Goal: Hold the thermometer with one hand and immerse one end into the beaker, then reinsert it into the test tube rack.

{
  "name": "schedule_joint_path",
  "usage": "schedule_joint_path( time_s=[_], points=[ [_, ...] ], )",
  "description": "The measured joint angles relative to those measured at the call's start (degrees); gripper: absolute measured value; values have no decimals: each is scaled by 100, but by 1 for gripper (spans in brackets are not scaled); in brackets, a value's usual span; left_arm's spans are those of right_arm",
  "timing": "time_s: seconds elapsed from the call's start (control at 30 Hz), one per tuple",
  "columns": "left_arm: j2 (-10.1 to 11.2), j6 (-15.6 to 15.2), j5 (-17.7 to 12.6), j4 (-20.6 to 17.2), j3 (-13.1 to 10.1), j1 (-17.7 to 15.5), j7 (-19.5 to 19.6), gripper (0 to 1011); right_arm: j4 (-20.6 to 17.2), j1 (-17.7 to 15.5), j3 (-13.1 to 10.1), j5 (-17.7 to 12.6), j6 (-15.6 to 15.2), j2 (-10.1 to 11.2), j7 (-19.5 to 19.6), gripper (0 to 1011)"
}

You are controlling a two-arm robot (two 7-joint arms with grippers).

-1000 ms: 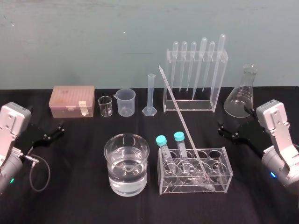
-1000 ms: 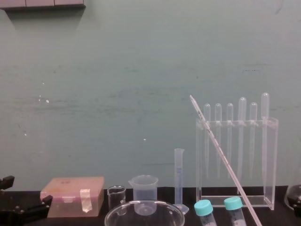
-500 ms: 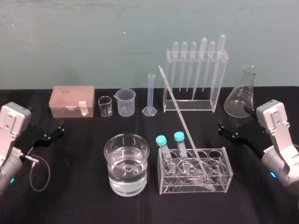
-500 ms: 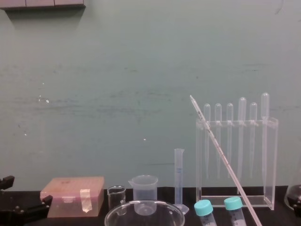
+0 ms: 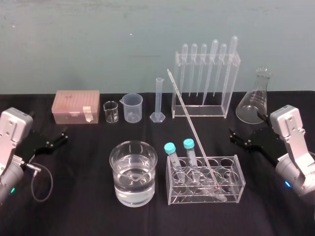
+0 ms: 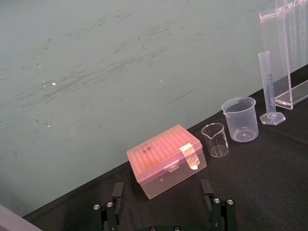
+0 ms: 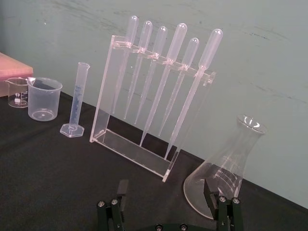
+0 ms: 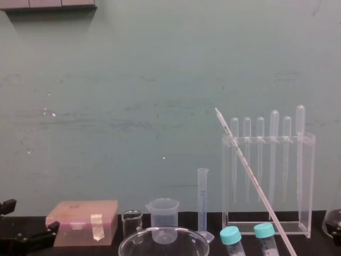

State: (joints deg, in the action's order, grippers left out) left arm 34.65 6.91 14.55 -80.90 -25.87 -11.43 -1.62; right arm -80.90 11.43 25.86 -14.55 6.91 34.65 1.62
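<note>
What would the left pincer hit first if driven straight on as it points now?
Probably the pink box, which sits squarely ahead of the open left pincer in the left wrist view, apart from it; height is hard to judge.

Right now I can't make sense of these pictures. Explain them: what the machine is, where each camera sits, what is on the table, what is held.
It is a robot with two arms. One picture looks down from its head, one looks forward from its chest, and one comes from each wrist. The left gripper and the right gripper rest open at the table's two sides, holding nothing. On the black table stand a beaker partly full of clear liquid, a test tube rack with the long thermometer leaning in it, and a pipette stand behind them, among other labware.
</note>
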Motion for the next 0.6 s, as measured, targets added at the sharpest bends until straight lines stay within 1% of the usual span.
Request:
schedule_joint_path(
  time_s=[0.6],
  points=[
    [0,0,0,0,0,0,0,1008,0,0,0,0,0,0,0,1003]
  ],
)
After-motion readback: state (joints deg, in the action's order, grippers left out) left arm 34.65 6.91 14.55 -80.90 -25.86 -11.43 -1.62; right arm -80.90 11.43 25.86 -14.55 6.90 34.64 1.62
